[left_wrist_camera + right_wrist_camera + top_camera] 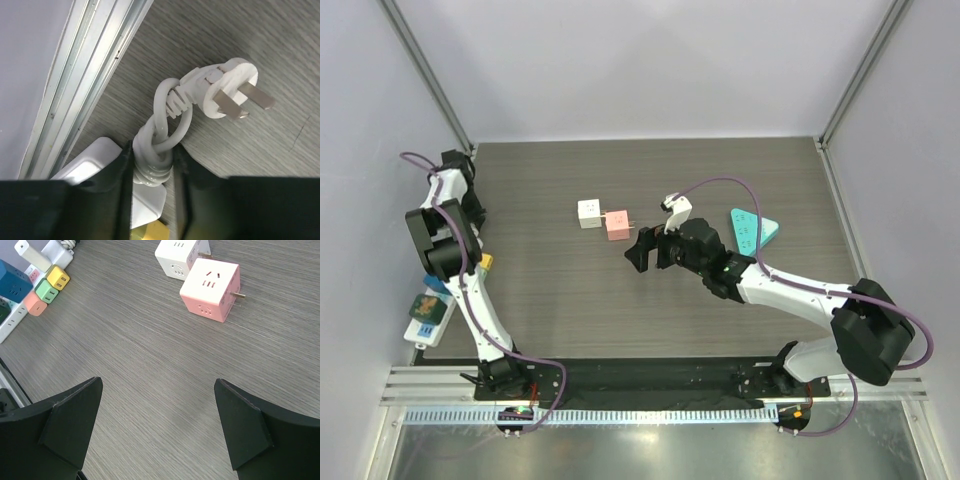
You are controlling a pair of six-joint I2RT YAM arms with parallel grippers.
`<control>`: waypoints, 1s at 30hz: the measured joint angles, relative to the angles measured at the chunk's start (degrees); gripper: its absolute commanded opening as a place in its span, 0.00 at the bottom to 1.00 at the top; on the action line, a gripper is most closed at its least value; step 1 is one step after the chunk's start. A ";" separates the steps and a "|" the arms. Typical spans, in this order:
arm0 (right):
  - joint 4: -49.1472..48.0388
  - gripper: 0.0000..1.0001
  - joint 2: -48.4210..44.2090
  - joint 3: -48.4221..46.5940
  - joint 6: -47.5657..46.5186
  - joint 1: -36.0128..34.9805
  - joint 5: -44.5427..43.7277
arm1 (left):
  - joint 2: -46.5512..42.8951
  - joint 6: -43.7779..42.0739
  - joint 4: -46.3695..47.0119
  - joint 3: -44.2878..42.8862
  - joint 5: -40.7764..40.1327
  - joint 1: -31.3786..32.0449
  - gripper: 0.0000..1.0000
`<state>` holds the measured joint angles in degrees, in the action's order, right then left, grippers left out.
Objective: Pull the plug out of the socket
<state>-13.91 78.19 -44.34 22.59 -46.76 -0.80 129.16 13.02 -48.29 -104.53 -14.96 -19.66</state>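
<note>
Right wrist view has the pink cube (pixel 210 290) at 1 o'clock, just beside the white cube (pixel 177 257), and the right gripper (pixel 157 385) has its jaws wide apart. It need not pull the pink cube, which is already unplugged, with its prongs bare. The left gripper (pixel 152 165) sits around a white cord (pixel 165 100), and I cannot tell if it squeezes.

The table (pixel 550 300) is matt grey laminate with a fine wood grain. The plug (pixel 227 90) is glossy white plastic with dull, flat metal prongs (pixel 250 102); its cord (pixel 160 145) is smooth and shiny. At the upper left runs a brushed metal rail (pixel 85 75). The pink cube (pixel 210 290) and white cube (pixel 177 257) are smooth satin plastic. The right tool (pixel 159 425) has matt black plastic fingers (pixel 70 422).
</note>
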 measured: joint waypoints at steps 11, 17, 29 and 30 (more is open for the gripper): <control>0.02 1.00 0.11 0.00 0.02 0.00 -0.13 | -2.95 6.64 -2.89 3.93 -0.20 5.60 0.00; 0.00 1.00 1.70 0.00 0.13 0.00 0.00 | -4.98 12.98 -5.53 4.55 3.87 12.70 0.00; -0.07 1.00 5.64 -0.24 0.33 0.00 1.20 | -3.04 29.94 -4.22 -2.58 11.76 20.46 0.00; -0.07 1.00 6.47 -0.44 0.39 0.00 1.60 | -2.03 30.73 -3.85 -3.87 11.96 20.55 0.01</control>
<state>-13.98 84.66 -44.77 22.98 -46.76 0.80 127.13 43.75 -52.14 -108.40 -3.01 0.89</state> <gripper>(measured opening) 0.996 0.304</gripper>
